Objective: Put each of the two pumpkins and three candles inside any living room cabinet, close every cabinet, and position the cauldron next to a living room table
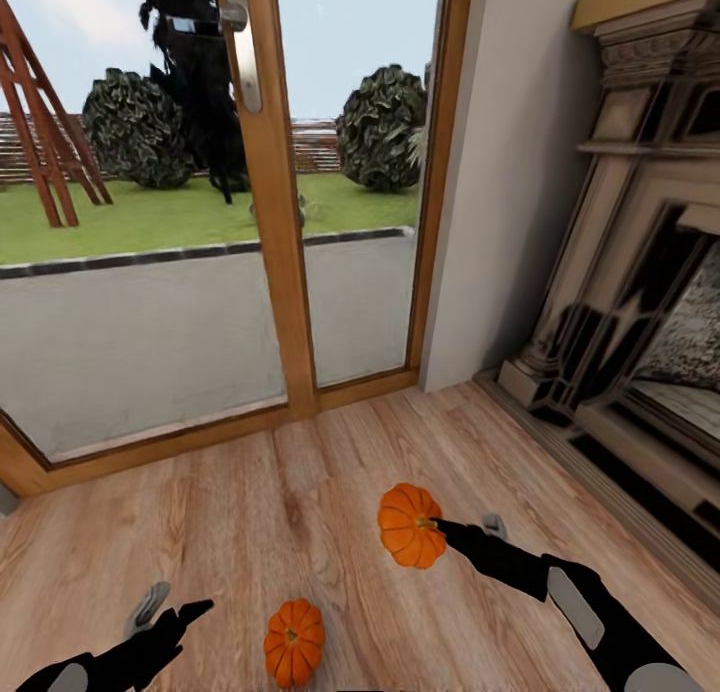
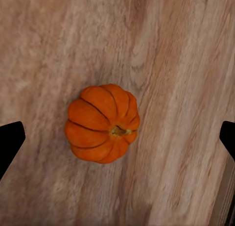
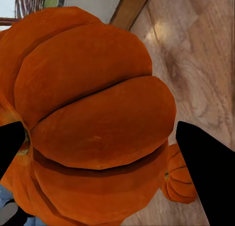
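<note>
open floor around; fireplace blocks the right.

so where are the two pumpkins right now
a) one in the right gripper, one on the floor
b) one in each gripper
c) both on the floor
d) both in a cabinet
a: the right gripper is shut on one pumpkin, held up above the floor, while the other pumpkin sits on the boards beside the open left gripper.

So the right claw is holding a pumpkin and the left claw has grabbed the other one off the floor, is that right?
Not quite. The right claw does hold a pumpkin, but the left claw is open. The other pumpkin lies on the floor, untouched between its fingers, as the left wrist view shows.
</note>
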### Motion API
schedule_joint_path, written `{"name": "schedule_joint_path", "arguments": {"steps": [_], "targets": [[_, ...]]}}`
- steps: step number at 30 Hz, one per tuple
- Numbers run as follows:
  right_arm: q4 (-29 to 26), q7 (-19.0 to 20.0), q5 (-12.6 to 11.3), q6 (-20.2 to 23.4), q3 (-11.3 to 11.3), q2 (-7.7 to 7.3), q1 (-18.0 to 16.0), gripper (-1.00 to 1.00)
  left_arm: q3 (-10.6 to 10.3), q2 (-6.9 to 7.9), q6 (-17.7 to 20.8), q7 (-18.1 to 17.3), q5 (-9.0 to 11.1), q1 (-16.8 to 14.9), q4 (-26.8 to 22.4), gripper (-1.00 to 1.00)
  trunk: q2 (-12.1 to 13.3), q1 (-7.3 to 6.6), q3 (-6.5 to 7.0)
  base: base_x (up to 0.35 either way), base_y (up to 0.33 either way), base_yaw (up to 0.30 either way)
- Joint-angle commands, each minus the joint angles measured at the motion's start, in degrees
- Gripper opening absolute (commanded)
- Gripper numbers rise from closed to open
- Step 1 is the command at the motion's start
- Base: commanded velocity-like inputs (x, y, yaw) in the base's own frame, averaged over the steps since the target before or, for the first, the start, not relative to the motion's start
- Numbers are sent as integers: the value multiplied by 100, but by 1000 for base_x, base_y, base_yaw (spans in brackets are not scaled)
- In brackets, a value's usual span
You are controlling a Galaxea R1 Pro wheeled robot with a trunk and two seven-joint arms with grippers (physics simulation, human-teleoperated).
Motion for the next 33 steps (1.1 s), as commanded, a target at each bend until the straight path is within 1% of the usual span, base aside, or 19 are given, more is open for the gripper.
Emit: {"name": "schedule_joint_path", "arguments": {"steps": [1,5,9,12,19,33], "targets": [[-4,-30,-65,51,2,-4,-2,-100,18,-13,14,-4,16,-3,-3,100,-4,1,-28,0,0,0],[-4,-32,-60,49,-25,6,-2,-100,12,-45,-65,-3,2,-3,-7,100,-9,11,-116,0,0,0],[-4,-33,-44,45,-32,20,-2,-100,-133,-72,-90,-3,-1,-3,-8,100,-14,22,-205,0,0,0],[-4,-39,-40,45,-32,25,-2,-100,-195,-78,-91,-11,4,-3,-8,100,-18,29,-271,0,0,0],[-4,-41,-34,44,-31,30,-2,-100,-219,-75,-95,-154,7,-3,-8,100,-28,47,-426,0,0,0],[-4,-42,-11,44,-33,29,-2,-100,-221,-80,-96,-170,7,-3,-8,100,-46,84,-737,0,0,0]]}}
